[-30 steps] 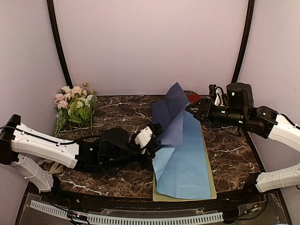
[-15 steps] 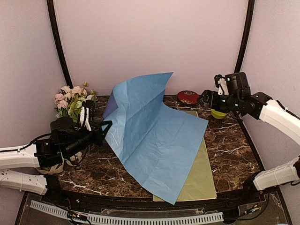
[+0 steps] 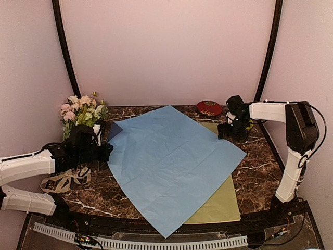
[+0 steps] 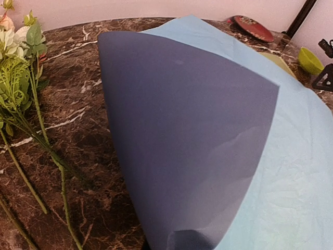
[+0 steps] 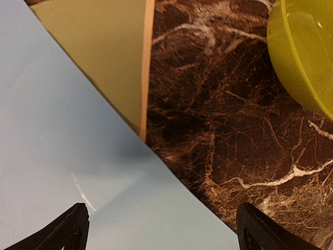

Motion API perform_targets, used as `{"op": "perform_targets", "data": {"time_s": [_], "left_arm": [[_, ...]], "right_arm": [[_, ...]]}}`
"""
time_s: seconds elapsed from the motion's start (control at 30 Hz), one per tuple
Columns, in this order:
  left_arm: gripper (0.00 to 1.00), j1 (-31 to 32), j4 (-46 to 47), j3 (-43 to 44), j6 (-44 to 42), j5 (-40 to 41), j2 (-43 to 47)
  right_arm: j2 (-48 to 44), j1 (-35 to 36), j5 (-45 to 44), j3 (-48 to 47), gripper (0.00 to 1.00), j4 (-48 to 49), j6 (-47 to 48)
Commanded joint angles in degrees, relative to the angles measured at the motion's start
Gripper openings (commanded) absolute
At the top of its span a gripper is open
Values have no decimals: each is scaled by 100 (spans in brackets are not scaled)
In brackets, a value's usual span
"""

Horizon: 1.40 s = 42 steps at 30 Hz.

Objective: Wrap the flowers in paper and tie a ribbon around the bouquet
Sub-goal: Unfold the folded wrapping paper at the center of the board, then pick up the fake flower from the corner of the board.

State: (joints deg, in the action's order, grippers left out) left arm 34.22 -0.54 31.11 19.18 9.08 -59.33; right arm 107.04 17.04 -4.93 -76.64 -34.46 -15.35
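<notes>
Dark marble table [image 3: 260, 172] under pale walls: the paper [image 3: 171, 161] lies light face up across the middle, over a yellow-green sheet [image 3: 218, 203]. The left gripper [image 3: 104, 148] pinches its curled left corner; the right gripper [image 5: 161, 221] hangs spread above the right edge. Laying-out step, I'd say. Next, the left gripper needs to let go of the paper.

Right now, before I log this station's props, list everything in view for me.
paper: one, light blue with navy underside, spread mid-table
sheet: one, yellow-green, under the paper
flowers: one bunch, pink, cream and green, far left
ribbon: one, beige, near left
dish: one, red, far edge
bowl: one, yellow-green, far right
table: one, dark marble, underneath
left gripper: one, black, shut on the paper's left corner
right gripper: one, black, open over the paper's right edge
</notes>
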Motion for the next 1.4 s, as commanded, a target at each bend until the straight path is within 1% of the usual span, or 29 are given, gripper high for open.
{"op": "perform_targets", "data": {"time_s": [0.0, 0.17, 0.3, 0.43, 0.53, 0.7, 0.73, 0.77, 0.8, 0.87, 0.9, 0.93, 0.97, 1.03, 1.1, 1.13, 1.2, 1.27, 1.33, 1.37], "left_arm": [[0, -318, -177, 249, -473, -165, -400], [0, -346, 279, 340, -660, -447, -1130], [0, -408, 661, 422, -861, -289, -1728], [0, -585, 647, 646, -892, -87, -2295], [0, -610, 616, 755, -925, -106, -2479], [1, -694, 669, 675, -871, 5, -2444], [5, -711, 683, 662, -880, -16, -2450], [13, -714, 686, 666, -904, -20, -2471], [23, -726, 684, 677, -922, -14, -2500], [47, -745, 619, 736, -1011, 109, -2529], [56, -760, 569, 769, -1054, 254, -2520], [62, -828, 463, 824, -1068, 420, -2478], [66, -893, 379, 883, -1125, 527, -2417], [70, -1020, 137, 1071, -1155, 893, -2282], [71, -1050, -167, 1338, -1168, 1270, -2183], [71, -1053, -329, 1491, -1158, 1312, -2158], [72, -1042, -688, 1820, -1097, 1071, -2149], [72, -950, -948, 2008, -997, 844, -2148], [72, -744, -875, 1938, -1012, 643, -2115], [72, -606, -739, 1834, -1040, 549, -2114]], "right_arm": [[201, -169, -435, -72, 99, -231, 212], [146, -169, -742, 516, 98, -26, 143], [35, -169, -1305, 914, 97, -21, -70], [-268, -168, -1475, 1430, 96, 107, -249], [-492, -166, -1449, 1724, 95, 179, -363], [-808, -169, -1468, 2181, 95, 213, -463], [-850, -167, -1467, 2256, 95, 241, -475], [-874, -170, -1475, 2325, 95, 260, -489], [-878, -170, -1476, 2348, 95, 264, -486], [-866, -160, -1477, 2351, 94, 241, -498], [-880, -145, -1472, 2344, 94, 207, -500], [-928, -121, -1470, 2342, 94, 177, -495], [-1005, -88, -1476, 2334, 94, 125, -480], [-1240, 17, -1496, 2251, 93, -47, -473], [-1501, 152, -1602, 2091, 92, -289, -504], [-1635, 231, -1729, 1981, 92, -403, -541], [-1958, 424, -1934, 1768, 91, -599, -633], [-2115, 705, -2009, 1611, 89, -572, -670], [-2177, 1012, -1827, 1545, 88, -395, -623], [-2154, 1129, -1590, 1538, 87, -284, -584]]}}
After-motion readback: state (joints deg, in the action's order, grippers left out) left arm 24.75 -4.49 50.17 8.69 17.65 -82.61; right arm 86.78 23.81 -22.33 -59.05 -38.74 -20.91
